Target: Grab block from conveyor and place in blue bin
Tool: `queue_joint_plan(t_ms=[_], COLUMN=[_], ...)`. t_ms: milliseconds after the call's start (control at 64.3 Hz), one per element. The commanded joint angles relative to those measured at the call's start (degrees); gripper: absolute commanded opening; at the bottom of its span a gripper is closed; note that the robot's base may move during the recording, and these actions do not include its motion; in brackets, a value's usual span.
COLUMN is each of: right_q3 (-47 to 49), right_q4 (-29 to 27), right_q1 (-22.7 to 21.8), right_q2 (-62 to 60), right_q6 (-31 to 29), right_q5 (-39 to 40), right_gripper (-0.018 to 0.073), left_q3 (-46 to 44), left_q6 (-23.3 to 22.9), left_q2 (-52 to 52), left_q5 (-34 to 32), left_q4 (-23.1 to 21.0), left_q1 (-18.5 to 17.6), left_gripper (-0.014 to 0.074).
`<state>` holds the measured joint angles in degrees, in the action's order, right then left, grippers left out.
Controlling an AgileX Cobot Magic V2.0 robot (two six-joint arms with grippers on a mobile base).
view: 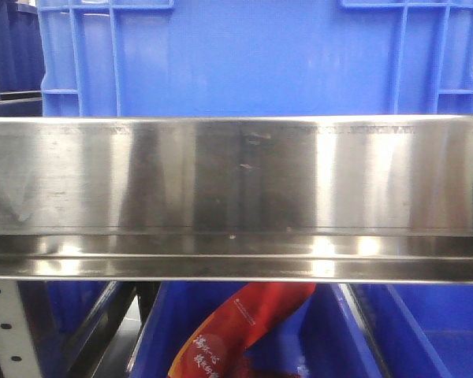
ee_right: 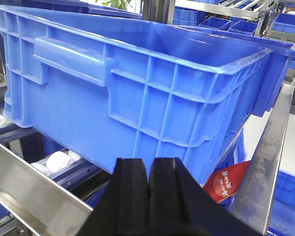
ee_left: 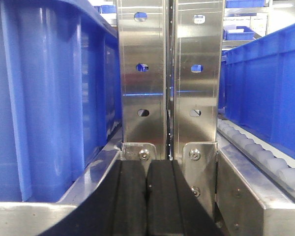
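Observation:
No block and no conveyor belt show in any view. A large blue bin (ee_right: 152, 83) stands on a roller rack in front of my right gripper (ee_right: 149, 169), which is shut and empty, its black fingers pressed together just below the bin's near wall. The same bin fills the top of the front view (view: 252, 55). My left gripper (ee_left: 147, 169) is shut and empty, pointing at two steel uprights (ee_left: 167, 73) between a blue bin on the left (ee_left: 44, 98) and another on the right (ee_left: 265, 88).
A wide steel shelf rail (view: 236, 197) crosses the front view. Below it lies a red packet (view: 244, 323) in a lower blue bin (view: 331, 346); the packet also shows in the right wrist view (ee_right: 226, 184). White rollers (ee_right: 59, 160) and a roller track (ee_left: 255, 147) line the racks.

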<state>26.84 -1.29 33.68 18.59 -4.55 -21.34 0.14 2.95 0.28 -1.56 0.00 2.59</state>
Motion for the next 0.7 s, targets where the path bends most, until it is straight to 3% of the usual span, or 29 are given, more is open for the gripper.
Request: queue_joint_plan(t_ms=[0, 404, 684], right_q3=[-0.3, -0.3, -5.5], right_q4=[0.4, 0.6, 0.6], right_q1=[0.1, -0.6, -15.6], right_q2=[-0.5, -0.5, -1.9], right_q6=[0.0, 0.0, 0.0], right_q5=[1.3, 2.7, 5.9], right_gripper=[-0.0162, -0.0162, -0.0162], left_q3=[-0.1, -0.1, -0.1], left_q6=[0.0, 0.0, 0.0], left_q2=[-0.3, -0.3, -0.3], left_q5=[-0.8, -0.8, -0.8], left_q4=[0.4, 0.4, 0.4], left_q1=[0.1, 0.1, 0.1], left_gripper=[-0.0111, -0.0111, -0.0111])
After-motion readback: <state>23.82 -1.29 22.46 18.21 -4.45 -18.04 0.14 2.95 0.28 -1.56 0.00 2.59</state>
